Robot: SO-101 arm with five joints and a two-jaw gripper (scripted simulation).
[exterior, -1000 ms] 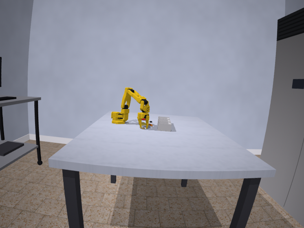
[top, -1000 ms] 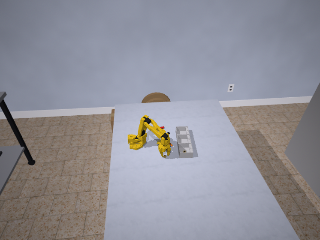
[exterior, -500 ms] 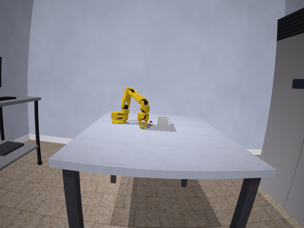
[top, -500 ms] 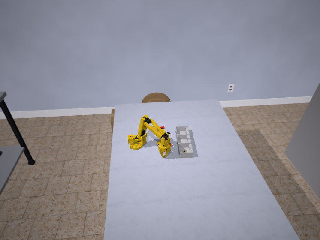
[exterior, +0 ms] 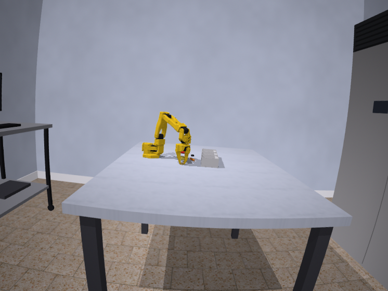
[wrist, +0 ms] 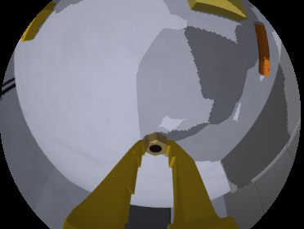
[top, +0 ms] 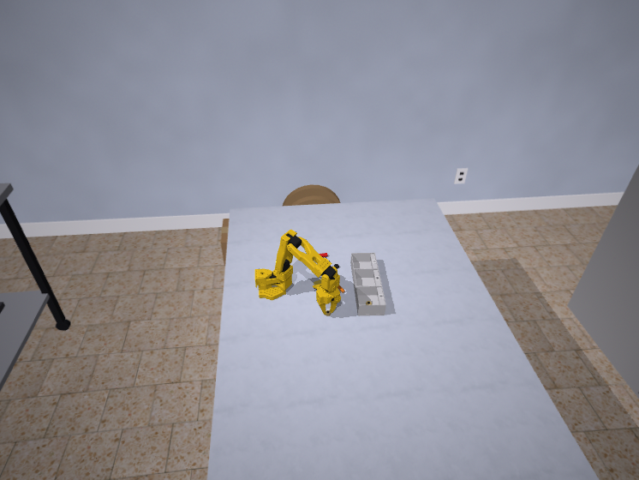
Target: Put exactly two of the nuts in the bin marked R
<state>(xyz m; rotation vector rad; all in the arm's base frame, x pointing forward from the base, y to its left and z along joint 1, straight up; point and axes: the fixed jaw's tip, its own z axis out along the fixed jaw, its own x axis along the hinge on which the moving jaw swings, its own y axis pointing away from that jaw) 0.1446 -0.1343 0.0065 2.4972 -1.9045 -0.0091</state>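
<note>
Beneath the gripper [top: 327,312] [exterior: 182,163] [wrist: 156,148], the pale counter [top: 309,393] [exterior: 200,190] [wrist: 82,82] carries everything; its fingertips clamp a brass nut [wrist: 155,143], which could twist free if pinched off-centre.

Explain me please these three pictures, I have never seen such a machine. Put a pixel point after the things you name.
The yellow machine [top: 283,253] [exterior: 173,122] is a robot arm on a table [top: 391,387] [exterior: 203,187] [wrist: 82,82]. One picture looks from above, one from the table's end, one from the wrist, down along the claw [top: 328,313] [exterior: 182,163] [wrist: 156,145]. The claw grips a brassy nut [wrist: 156,139]. Beside it stand three joined grey bins [top: 371,309] [exterior: 209,161] [wrist: 253,151]; the nearest holds a small brassy thing [top: 368,303], likely another nut. Orange [top: 342,289] [exterior: 192,159] [wrist: 262,49], red [top: 324,255] [exterior: 182,152] and black [top: 336,266] [exterior: 192,155] things lie near.
</note>
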